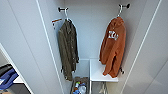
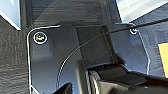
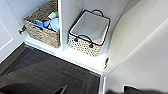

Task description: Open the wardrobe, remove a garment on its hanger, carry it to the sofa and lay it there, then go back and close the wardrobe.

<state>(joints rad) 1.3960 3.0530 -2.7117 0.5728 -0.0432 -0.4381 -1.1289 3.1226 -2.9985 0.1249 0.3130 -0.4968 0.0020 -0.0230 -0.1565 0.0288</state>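
Note:
The wardrobe [image 1: 90, 30] stands open in front of me, its white doors [image 1: 22, 45] swung out to both sides. On a short peg at the right the rust-orange garment [image 1: 113, 47] hangs from its white hanger [image 1: 120, 10], its hem reaching over a white inner shelf [image 1: 98, 72]. In the right wrist view the wardrobe's base ledge [image 3: 82, 60] shows close below that arm. The left wrist view looks down on the robot's own dark plate above dark floor [image 2: 12, 62].
A dark olive jacket [image 1: 68, 47] hangs on a separate short peg at the left. At the wardrobe's bottom sit a woven basket of small items [image 3: 42, 27] and a white-lined basket [image 3: 87, 32], split by a divider. Dark carpet [image 3: 50, 75] lies before them. Blue stuff [image 1: 7, 77] shows beyond the left door.

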